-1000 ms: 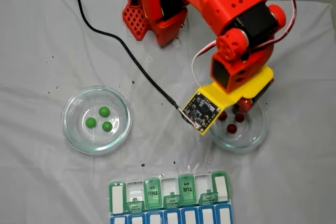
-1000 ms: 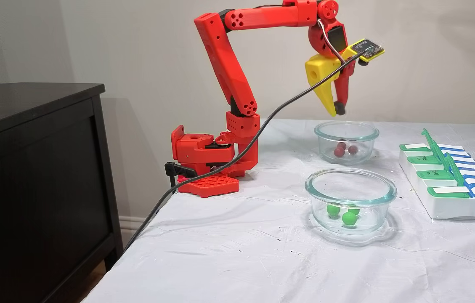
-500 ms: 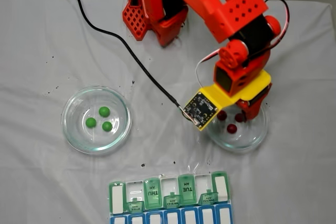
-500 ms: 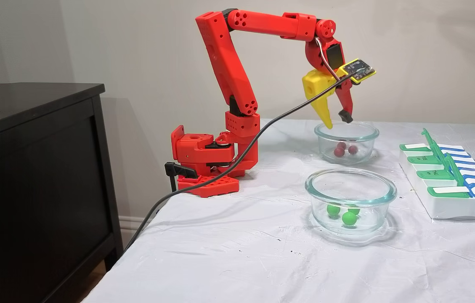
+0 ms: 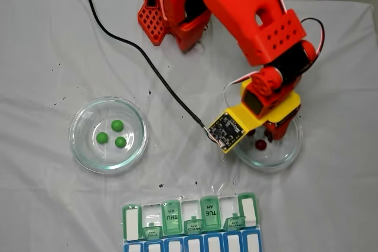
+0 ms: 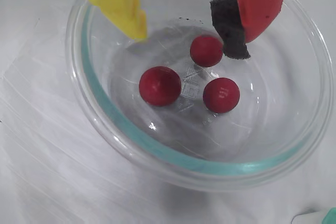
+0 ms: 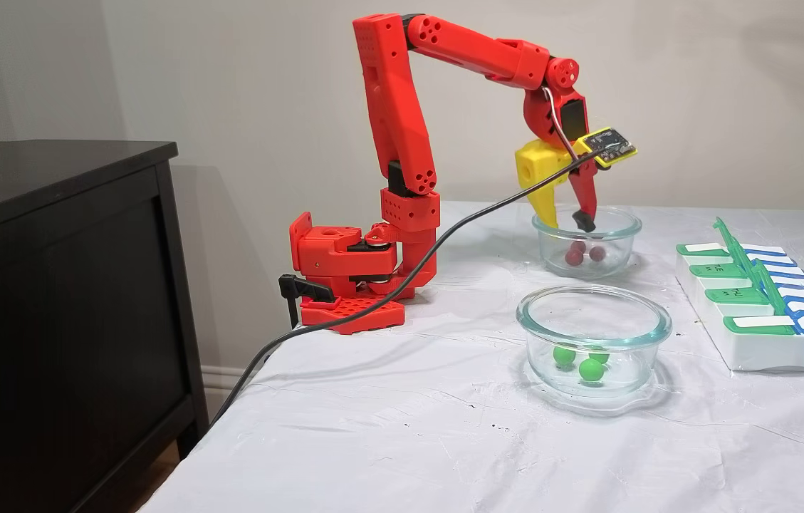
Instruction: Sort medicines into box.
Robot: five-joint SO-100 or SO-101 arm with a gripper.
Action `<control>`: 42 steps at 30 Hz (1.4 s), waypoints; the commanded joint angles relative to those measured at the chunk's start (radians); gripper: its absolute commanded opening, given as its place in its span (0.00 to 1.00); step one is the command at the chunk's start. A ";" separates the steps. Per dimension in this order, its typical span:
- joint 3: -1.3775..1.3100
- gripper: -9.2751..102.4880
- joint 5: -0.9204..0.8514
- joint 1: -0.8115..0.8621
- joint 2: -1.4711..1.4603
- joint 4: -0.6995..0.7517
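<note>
Gripper (image 6: 189,38) now lowered into the glass dish (image 6: 105,124) — jaws parted wide, empty, three red pills (image 6: 160,86) just below its tips, arm dropped lower than before.

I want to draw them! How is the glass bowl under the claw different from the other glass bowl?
The round clear glass bowl under the open claw holds three dark red round pills; the other round clear glass bowl holds three bright green round pills. The claw's tips dip into the red bowl; nothing reaches into the green bowl. Both sit on the white cloth.
</note>
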 commanded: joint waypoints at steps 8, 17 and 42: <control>-0.083 0.32 -0.008 -0.051 -0.077 -0.020; -0.167 0.32 0.008 -0.101 -0.109 0.058; -0.250 0.24 0.038 -0.169 -0.233 0.095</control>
